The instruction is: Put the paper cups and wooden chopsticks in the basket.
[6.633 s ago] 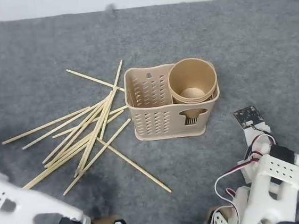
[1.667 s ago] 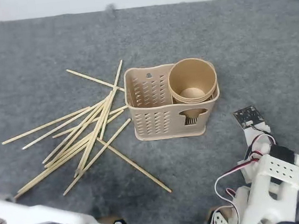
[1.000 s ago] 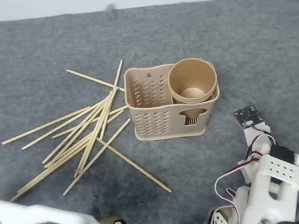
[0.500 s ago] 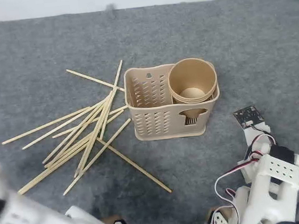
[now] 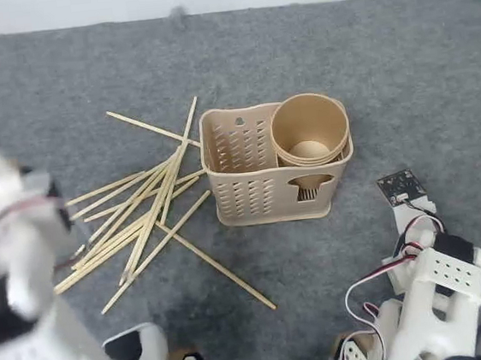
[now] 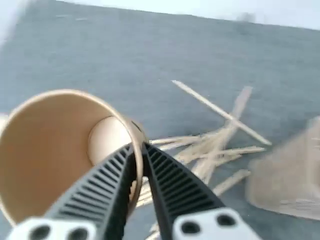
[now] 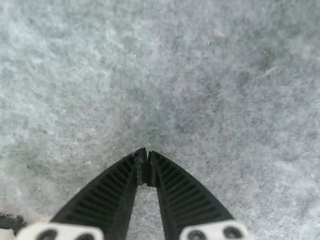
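— Where were we?
— Our left gripper point(image 6: 138, 150) clenched a paper cup point(image 6: 50, 150) by its rim, well off the basket point(image 5: 260, 204), on its chopsticks point(image 5: 141, 216) side.
— Next?
— We judged: nest it in the stacked cups point(image 5: 309, 130).

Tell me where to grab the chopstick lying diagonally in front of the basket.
Take the chopstick by its near end, probably from straight above, closing across it: it lies flat on the mat, and that end sits clear of the pile and basket.

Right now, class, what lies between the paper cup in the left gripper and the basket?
Loose wooden chopsticks lie between the paper cup and the basket, as the left wrist view shows.
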Action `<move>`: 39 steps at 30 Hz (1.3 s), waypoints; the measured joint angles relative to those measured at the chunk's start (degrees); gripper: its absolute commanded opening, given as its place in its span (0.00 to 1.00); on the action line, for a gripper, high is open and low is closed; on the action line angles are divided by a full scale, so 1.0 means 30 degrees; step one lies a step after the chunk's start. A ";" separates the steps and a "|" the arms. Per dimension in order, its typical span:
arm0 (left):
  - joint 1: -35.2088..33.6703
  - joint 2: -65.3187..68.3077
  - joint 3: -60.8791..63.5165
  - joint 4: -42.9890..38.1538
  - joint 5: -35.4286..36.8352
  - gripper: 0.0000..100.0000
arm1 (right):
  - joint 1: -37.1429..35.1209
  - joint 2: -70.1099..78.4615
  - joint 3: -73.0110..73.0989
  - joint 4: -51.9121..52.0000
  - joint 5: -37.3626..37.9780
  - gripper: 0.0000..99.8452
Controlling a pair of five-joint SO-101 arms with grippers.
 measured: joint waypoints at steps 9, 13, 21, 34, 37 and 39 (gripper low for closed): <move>0.8967 0.6359 -0.7707 0.0029 0.2637 0.01 | 0.0000 0.0000 0.0000 0.0000 -0.0029 0.01; 1.2190 0.8908 -1.1165 0.0029 0.2872 0.01 | 0.0000 0.0000 0.0000 0.0000 -0.0029 0.01; 1.6234 1.4857 -1.7641 0.0059 0.2901 0.01 | 0.0000 0.0000 0.0000 0.0000 -0.0029 0.01; 1.7905 1.8930 -2.0308 0.0059 0.2989 0.01 | 0.0000 0.0000 0.0000 0.0000 -0.0029 0.01; 1.8696 1.8813 -1.9634 0.0059 0.2872 0.01 | 0.0000 0.0000 0.0000 0.0000 -0.0029 0.01; 1.9282 1.8462 -1.8696 0.0059 0.2872 0.01 | 0.0000 0.0000 0.0000 0.0000 -0.0029 0.01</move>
